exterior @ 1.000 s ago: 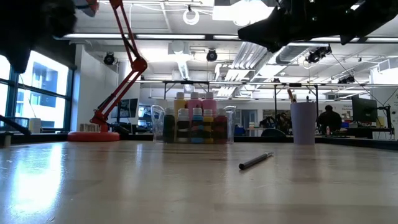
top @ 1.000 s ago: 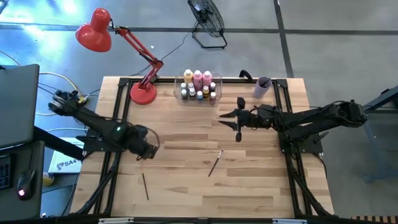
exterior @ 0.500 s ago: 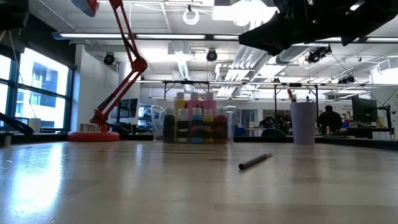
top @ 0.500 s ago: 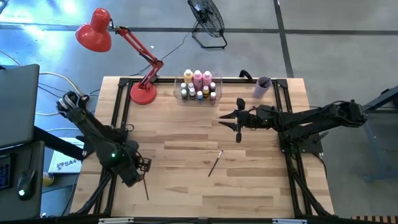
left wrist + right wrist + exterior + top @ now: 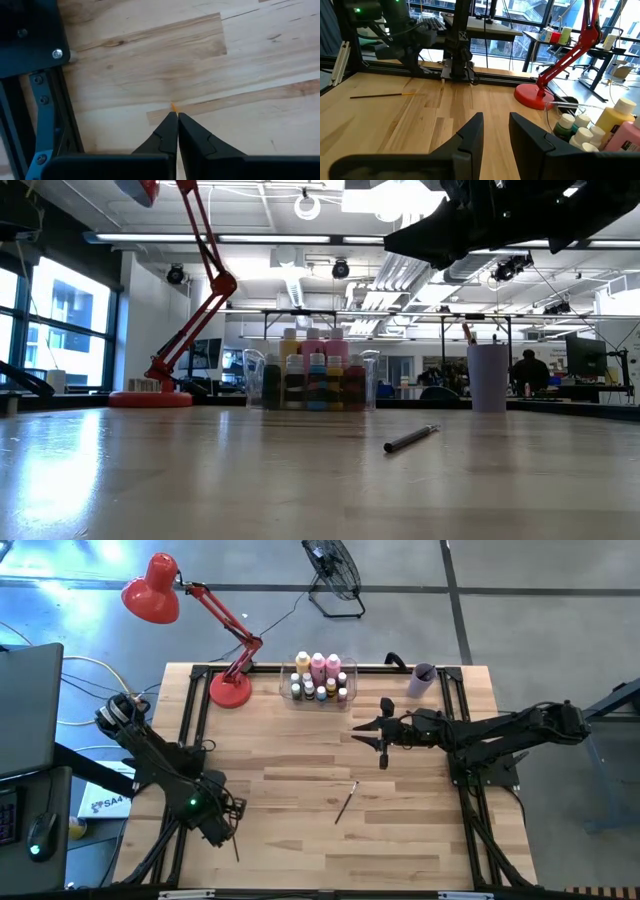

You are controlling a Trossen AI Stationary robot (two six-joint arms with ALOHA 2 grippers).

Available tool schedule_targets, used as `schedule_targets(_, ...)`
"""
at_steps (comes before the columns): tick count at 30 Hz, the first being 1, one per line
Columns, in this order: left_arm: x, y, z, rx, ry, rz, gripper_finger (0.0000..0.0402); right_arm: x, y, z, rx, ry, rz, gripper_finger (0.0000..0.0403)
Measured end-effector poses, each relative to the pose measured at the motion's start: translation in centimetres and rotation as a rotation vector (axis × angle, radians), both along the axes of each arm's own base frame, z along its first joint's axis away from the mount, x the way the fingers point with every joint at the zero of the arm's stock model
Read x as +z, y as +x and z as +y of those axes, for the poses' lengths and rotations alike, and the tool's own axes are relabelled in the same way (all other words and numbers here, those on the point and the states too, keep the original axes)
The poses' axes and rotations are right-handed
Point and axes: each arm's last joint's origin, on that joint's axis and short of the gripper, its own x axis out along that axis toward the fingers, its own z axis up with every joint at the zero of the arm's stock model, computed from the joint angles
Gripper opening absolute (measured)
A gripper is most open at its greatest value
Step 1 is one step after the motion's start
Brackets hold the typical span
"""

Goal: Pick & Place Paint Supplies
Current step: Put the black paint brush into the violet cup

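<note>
Landmark = bin, at table's far edge, mid. Paint bottles stand inside it. Lamp base just left of bin; cup right of bin, same far edge. My right gripper hangs above the table, nearer than bin & a bit right, short of the cup. One brush lies well nearer than bin, mid-table. 2nd brush lies far nearer & left of bin, w/ my left gripper at its far end.

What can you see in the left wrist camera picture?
The left gripper's two dark fingers are pinched shut, pointing down at the bare wooden table. A tiny orange tip peeks out just past them, and black frame rails run along one side.
</note>
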Motion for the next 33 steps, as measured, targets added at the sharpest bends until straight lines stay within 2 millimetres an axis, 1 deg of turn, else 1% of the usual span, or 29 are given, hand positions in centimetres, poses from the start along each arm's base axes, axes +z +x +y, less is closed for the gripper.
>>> schedule_targets(5,0.0,-0.5,0.1,0.012,-0.039,0.113,0.0010,0.0,0.0,0.0,0.000,0.000,0.000,0.0083)
schedule_targets(7,0.1,-0.9,0.4,0.019,-0.025,0.165,0.0010,0.0,0.0,0.0,-0.001,0.000,0.000,0.0083)
schedule_targets(11,-0.4,-1.7,1.2,0.018,-0.012,0.180,0.0010,0.0,0.0,0.0,0.000,0.000,0.000,0.0083)
schedule_targets(19,-3.6,-3.0,2.7,-0.002,-0.211,-0.006,0.0010,0.0,0.0,0.0,-0.001,0.003,0.000,0.0083)
schedule_targets(22,-3.7,-2.7,2.6,-0.010,-0.258,-0.097,0.0010,0.0,0.0,0.0,-0.001,0.003,0.000,0.0083)
schedule_targets(25,-3.5,-2.5,2.5,-0.043,-0.238,-0.150,0.0010,0.0,0.0,0.0,0.000,0.003,0.000,0.0083)
schedule_targets(28,-3.3,-2.3,2.5,-0.075,-0.221,-0.182,0.0010,0.0,0.0,0.0,-0.001,0.003,0.000,0.0083)
schedule_targets(33,-3.3,-2.3,2.5,-0.080,-0.212,-0.183,0.0010,0.0,0.0,0.0,-0.001,0.003,0.000,0.0083)
